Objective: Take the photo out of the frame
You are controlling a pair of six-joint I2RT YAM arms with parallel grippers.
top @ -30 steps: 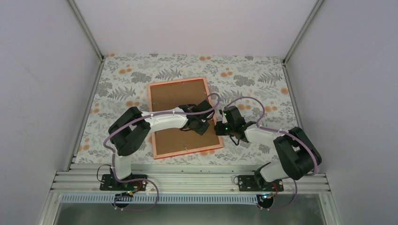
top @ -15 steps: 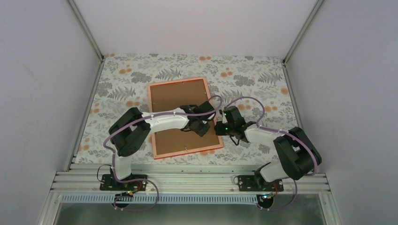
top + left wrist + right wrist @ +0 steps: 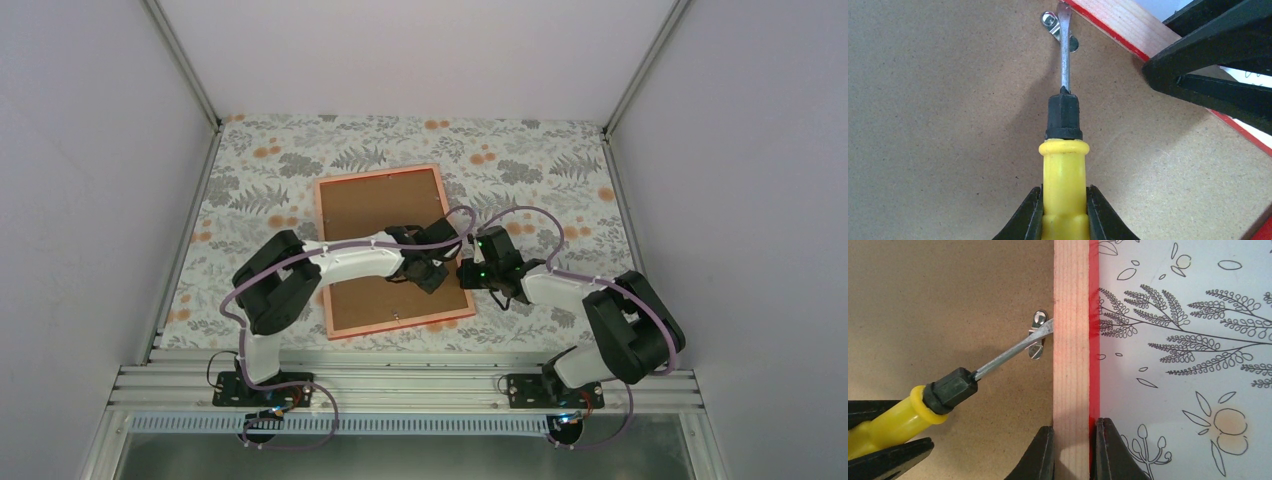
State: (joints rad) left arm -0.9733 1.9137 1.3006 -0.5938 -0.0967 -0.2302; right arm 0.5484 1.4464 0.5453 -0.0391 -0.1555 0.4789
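The frame (image 3: pixel 345 318) lies face down on the table, its brown back board (image 3: pixel 948 125) up and its rim pale wood with a red edge (image 3: pixel 1071 340). The photo is hidden under the board. My left gripper (image 3: pixel 1064 210) is shut on a yellow-handled screwdriver (image 3: pixel 1064 165); the blade tip rests at a small metal turn clip (image 3: pixel 1037 335) by the right rim. My right gripper (image 3: pixel 1072 445) is shut on the frame's right rim, one finger on the board side and one outside. From above, both grippers meet at the frame's right edge (image 3: pixel 462 272).
The table wears a white cloth with a leaf and orange flower print (image 3: pixel 1188 340). Grey walls close in the back and both sides. The arm bases stand on an aluminium rail (image 3: pixel 400 385) at the near edge.
The left wrist has crept slightly toward the frame's right edge. The right arm and the frame have stayed put.
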